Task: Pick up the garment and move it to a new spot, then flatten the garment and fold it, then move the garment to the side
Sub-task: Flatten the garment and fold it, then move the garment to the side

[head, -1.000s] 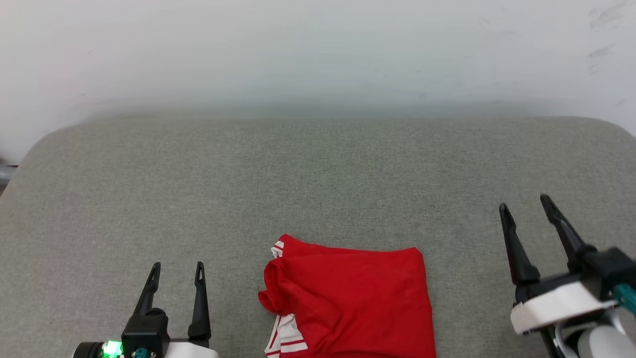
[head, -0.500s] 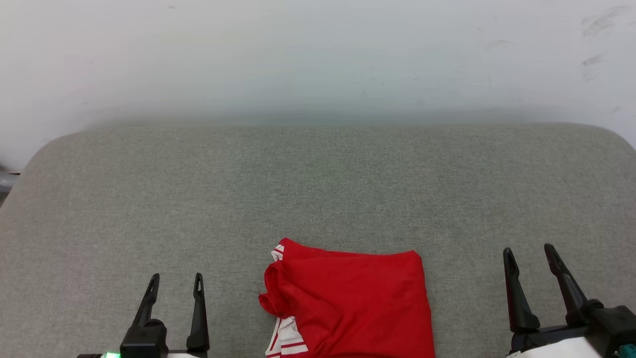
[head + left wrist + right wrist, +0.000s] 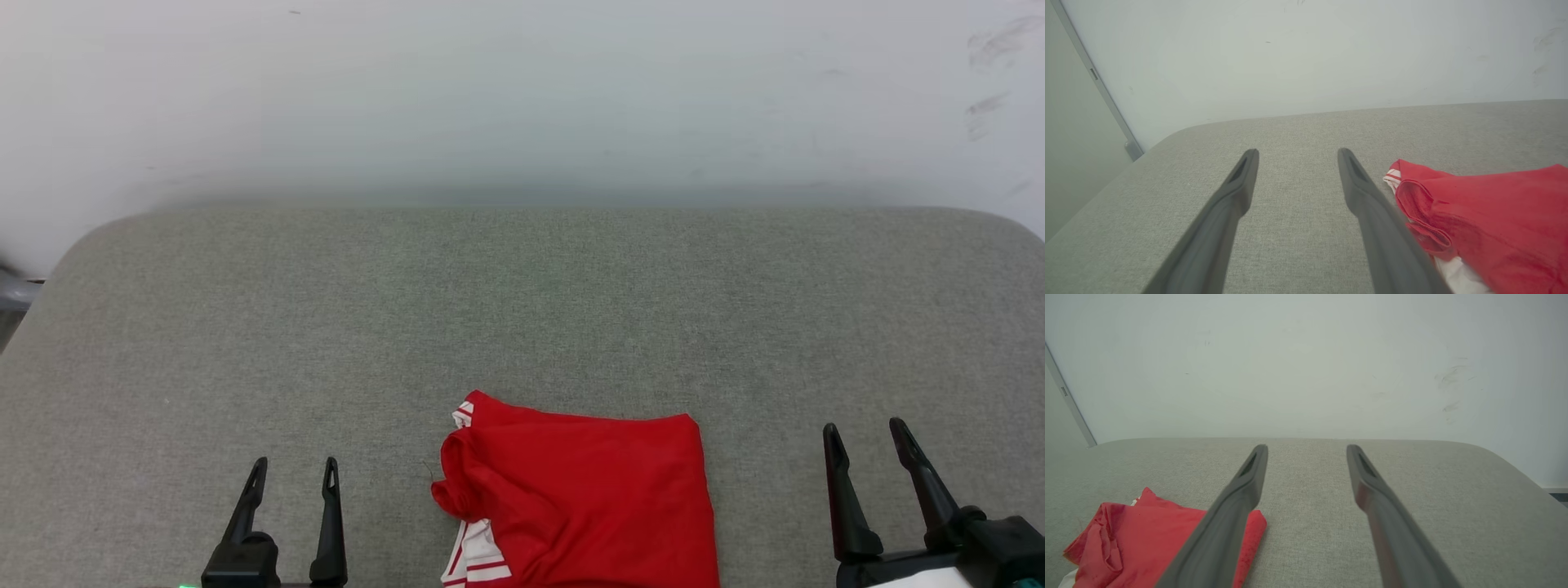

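Left gripper (image 3: pixel 295 467): at the near edge, lower left, its 2 dark fingers spread apart with nothing between them; it is apart from the cloth, which lies just beside its right-hand finger in the left wrist view.
Right gripper (image 3: pixel 864 429): at the near edge, lower right, released as well, both fingers wide and empty, over bare padding.
Garment (image 3: pixel 580 498): between the 2 grippers, touching neither, near the front of the surface and cut off by the bottom of the head view. It is a compact red rectangle, with a rolled red edge on its left side and 1 white, red-striped bit of trim peeking out at the lower left.
Done, by the look of it: picked up, laid out and folded, since it lies as a neat stack.
Left, by the look of it: the shift to the side, as the stack sits about midway between the arms; I cannot tell whether this spot is meant as the final 1.
Containers: none to report; the garment lies directly on the padding.
Grey padded surface (image 3: pixel 522 310): bare beyond the stack, to its rounded far corners.
Wall (image 3: pixel 522 98): pale, faintly scuffed at the upper right.
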